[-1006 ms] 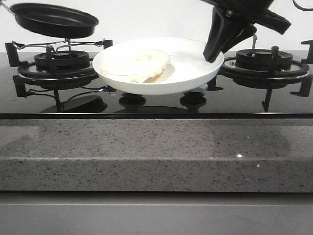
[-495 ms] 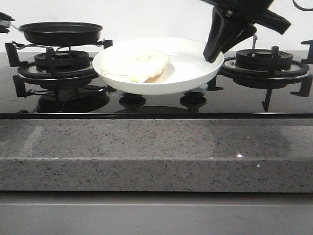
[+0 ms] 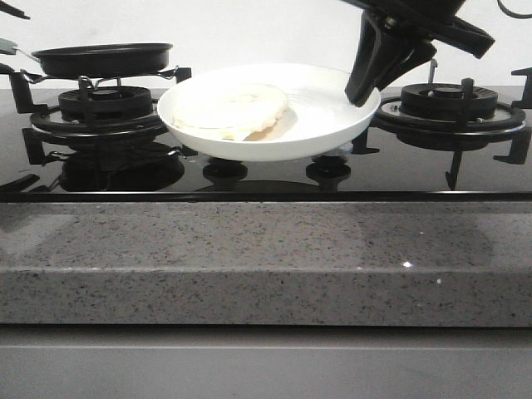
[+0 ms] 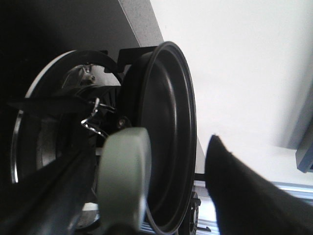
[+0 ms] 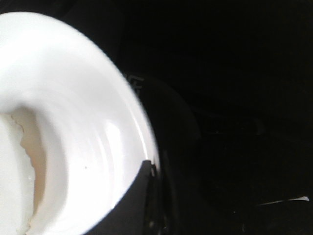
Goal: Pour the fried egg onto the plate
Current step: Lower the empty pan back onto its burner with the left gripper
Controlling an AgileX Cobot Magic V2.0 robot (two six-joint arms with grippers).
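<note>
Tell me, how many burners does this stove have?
2 burners show: the left burner sits under the black pan, and the right burner is bare, right of the plate. The plate may hide another.

The right gripper (image 3: 366,90) is matte black plastic, with broad tapered fingers (image 3: 374,62) under an angular black housing; a thin dark cable curves behind.

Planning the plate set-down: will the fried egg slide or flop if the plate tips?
Likely slides: the plate looks glossy and the fried egg lies loose. Probably floppy; it looks thin, with a wavy edge. The right gripper pinches just the rim.
</note>
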